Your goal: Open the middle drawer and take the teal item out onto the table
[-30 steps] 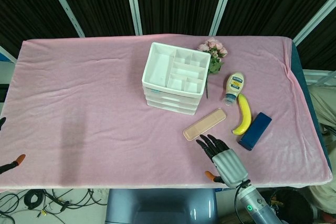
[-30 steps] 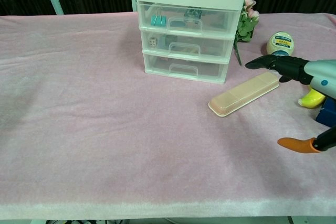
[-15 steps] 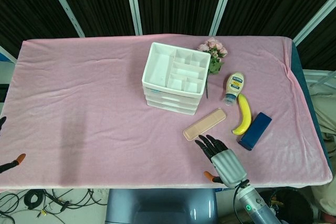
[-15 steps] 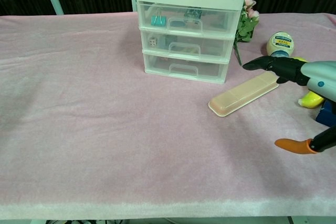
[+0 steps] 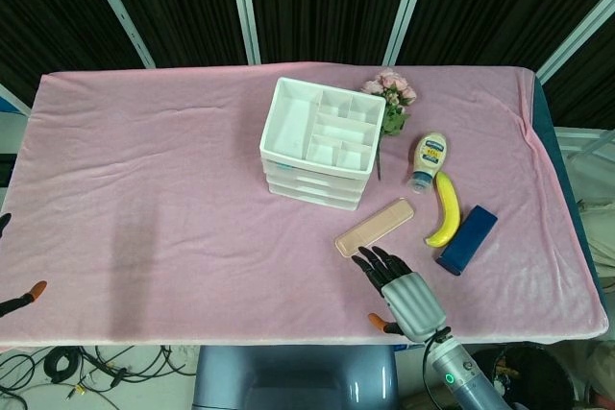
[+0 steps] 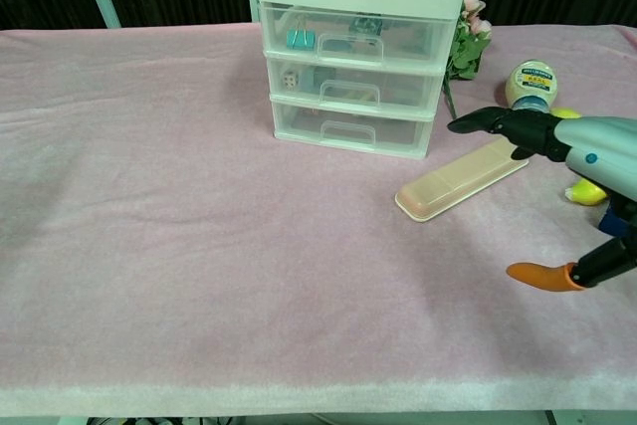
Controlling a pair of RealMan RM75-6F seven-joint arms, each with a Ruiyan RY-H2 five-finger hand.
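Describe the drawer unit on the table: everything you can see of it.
The drawer unit is white plastic with three stacked, see-through drawers, each with a front handle, all pushed shut. Its open top tray is split into several compartments that look empty. Small items show through the top and middle drawer fronts, some of them teal; the bottom looks empty. It stands upright on the pink cloth, with flowers close behind its right corner. Nothing grips it.
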